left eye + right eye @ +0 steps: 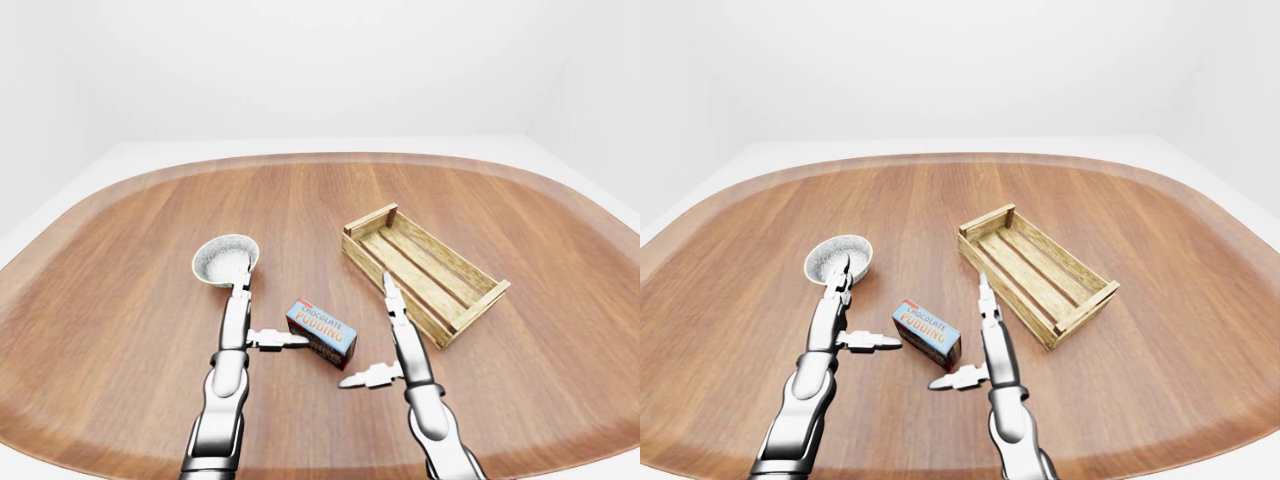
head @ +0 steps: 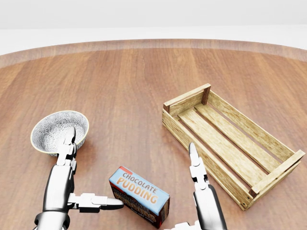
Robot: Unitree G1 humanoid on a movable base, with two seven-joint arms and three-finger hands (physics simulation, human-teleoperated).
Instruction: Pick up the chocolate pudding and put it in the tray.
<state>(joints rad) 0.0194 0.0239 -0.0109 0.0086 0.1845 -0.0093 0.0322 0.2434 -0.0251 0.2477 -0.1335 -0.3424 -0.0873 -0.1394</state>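
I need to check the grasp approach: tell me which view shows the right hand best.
The left-eye view: the whole right hand shows, fingers open, beside the chocolate pudding without touching it. The right-eye view shows nearly the same. The head view cuts the hand off at its bottom edge, leaving mainly one raised finger.

Left hand (image 2: pixel 79 191) open; right hand (image 1: pixel 385 345) open

A small round bowl (image 2: pixel 59 131) with a speckled grey inside sits on the big brown wooden bench (image 1: pixel 300 210). The bowl stands upright. White walls rise behind the bench.
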